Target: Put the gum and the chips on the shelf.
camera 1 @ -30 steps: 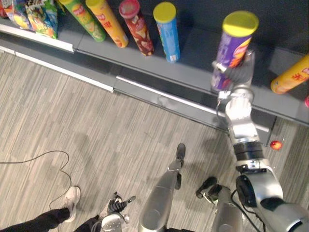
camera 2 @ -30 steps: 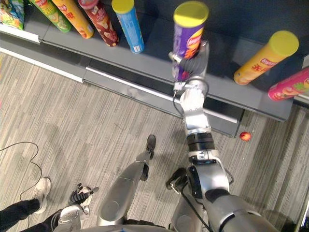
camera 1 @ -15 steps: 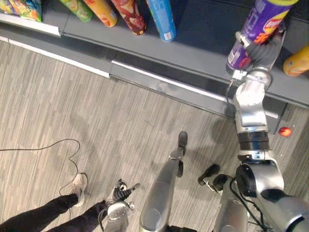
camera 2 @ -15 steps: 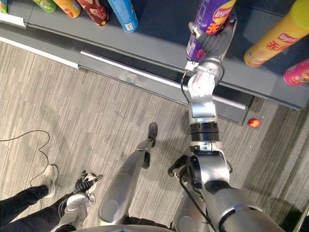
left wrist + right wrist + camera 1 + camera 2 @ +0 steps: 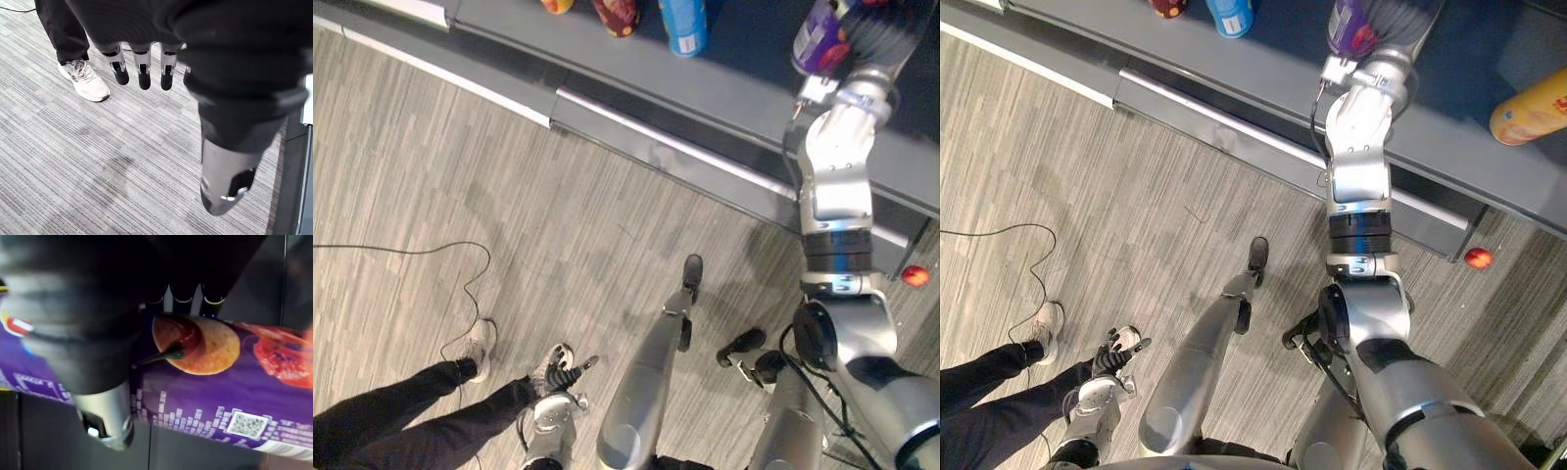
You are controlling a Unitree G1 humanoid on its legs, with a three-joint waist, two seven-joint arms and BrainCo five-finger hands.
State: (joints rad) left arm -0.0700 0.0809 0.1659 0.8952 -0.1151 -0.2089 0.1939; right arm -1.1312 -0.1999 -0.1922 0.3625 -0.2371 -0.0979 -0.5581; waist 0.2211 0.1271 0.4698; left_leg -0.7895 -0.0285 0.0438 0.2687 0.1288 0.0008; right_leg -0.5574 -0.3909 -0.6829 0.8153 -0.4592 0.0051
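Observation:
A purple chips can (image 5: 817, 39) is upright at the grey shelf (image 5: 724, 93), its lower end at the board. My right hand (image 5: 887, 34) is shut on it from the front and right side. In the right wrist view the fingers (image 5: 186, 296) curl over the purple chips can (image 5: 220, 387) and the thumb (image 5: 105, 418) presses its near side. My left hand (image 5: 554, 376) hangs low near the floor, and its fingers (image 5: 142, 71) are relaxed and hold nothing.
A blue can (image 5: 683, 22) and a red can (image 5: 619, 12) stand further left on the shelf, and an orange can (image 5: 1528, 108) lies to the right. A small red round thing (image 5: 915, 276) lies on the floor under the shelf edge. A person's legs and white shoe (image 5: 480, 345) are by my left hand.
The camera has tipped down, so the shelf has slid toward the top. My right arm has stretched further, with the purple can deeper over the shelf. The person's legs have come further into view.

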